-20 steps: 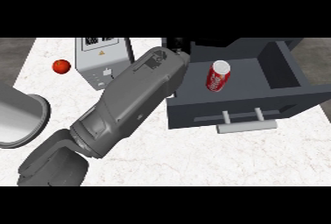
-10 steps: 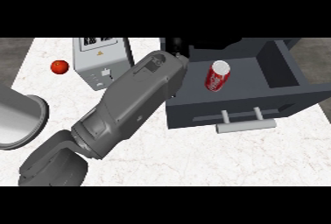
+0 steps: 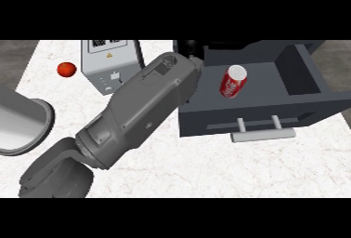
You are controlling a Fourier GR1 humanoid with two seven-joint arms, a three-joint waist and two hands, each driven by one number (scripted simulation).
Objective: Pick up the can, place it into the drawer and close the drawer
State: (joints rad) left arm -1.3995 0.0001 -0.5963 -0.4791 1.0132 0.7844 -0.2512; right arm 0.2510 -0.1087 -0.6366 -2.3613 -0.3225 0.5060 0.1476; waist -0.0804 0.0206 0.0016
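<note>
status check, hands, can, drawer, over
One grey forearm crosses the view; its hand is hidden behind the drawer's back corner. Other hand not in view. Can stands in open drawer. Handle clear.

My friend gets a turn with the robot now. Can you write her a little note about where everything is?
Hands: only one grey forearm shows, reaching up toward the drawer's left rear corner; its hand is hidden, so I cannot tell its fingers. The other hand is out of view.
Can: standing inside the open drawer.
Done: can is in the drawer.
Left: push the drawer shut, probably at its handle.
</note>
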